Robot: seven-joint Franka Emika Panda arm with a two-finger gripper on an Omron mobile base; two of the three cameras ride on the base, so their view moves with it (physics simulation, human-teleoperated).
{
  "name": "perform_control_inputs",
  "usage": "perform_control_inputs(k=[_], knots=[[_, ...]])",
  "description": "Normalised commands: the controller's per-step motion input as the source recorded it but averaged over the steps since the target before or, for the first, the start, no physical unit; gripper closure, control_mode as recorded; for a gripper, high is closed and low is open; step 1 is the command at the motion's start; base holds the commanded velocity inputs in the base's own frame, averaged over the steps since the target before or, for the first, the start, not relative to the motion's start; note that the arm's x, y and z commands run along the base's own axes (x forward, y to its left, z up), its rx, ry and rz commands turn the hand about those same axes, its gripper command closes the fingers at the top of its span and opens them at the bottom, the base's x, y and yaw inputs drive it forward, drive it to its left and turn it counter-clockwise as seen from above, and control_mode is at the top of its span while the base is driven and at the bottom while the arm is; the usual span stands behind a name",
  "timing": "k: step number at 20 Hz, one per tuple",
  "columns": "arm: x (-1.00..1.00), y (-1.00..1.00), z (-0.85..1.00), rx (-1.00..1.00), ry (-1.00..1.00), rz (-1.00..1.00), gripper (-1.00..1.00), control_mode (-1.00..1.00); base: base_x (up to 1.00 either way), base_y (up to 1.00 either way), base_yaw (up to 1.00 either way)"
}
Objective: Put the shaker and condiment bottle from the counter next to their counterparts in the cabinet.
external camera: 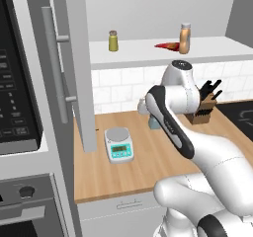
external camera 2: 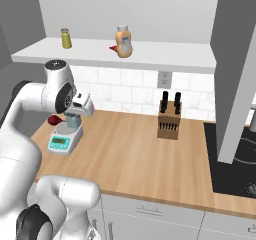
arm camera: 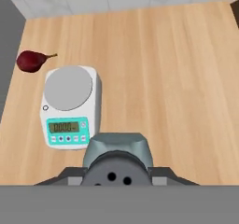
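Observation:
In the hand view my gripper (arm camera: 116, 172) is shut on the shaker (arm camera: 116, 155), a pale blue-grey jar whose dark grey holed cap faces the camera. It hangs above the wooden counter (arm camera: 177, 78), just right of the scale. From the right base my gripper (external camera 2: 73, 118) points down over the counter's left part. The orange condiment bottle (external camera: 185, 38) (external camera 2: 123, 41) stands on the cabinet's white shelf (external camera: 148, 53), touching or just beside the red pointed bottle (external camera: 167, 46) lying there. The olive-yellow jar (external camera: 113, 40) (external camera 2: 66, 38) stands further left on the shelf.
A white kitchen scale (arm camera: 67, 106) (external camera: 119, 144) sits on the counter below the hand, with a dark red pear-like fruit (arm camera: 31, 60) beyond it. A knife block (external camera 2: 169, 119) stands by the tiled wall. The open grey cabinet door (external camera: 74, 58) hangs at the left. A stovetop (external camera 2: 235, 159) lies at the right.

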Motion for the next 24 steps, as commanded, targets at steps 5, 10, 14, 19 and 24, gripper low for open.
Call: perform_control_inputs(k=[5,10,14,19,24], knots=[[0.0,0.0,0.63,0.0,-0.11,0.0,1.0,-1.0,0.0,0.0,0.0],[0.0,0.0,0.61,0.0,-0.1,0.0,1.0,-1.0,0.0,0.0,0.0],[0.0,0.01,0.56,0.0,-0.08,0.0,1.0,-1.0,0.0,0.0,0.0],[0.0,0.02,0.43,-0.03,-0.2,0.05,1.0,-1.0,0.0,0.0,0.0],[0.0,0.0,0.23,-0.08,-0.31,0.15,1.0,-1.0,0.0,0.0,0.0]])
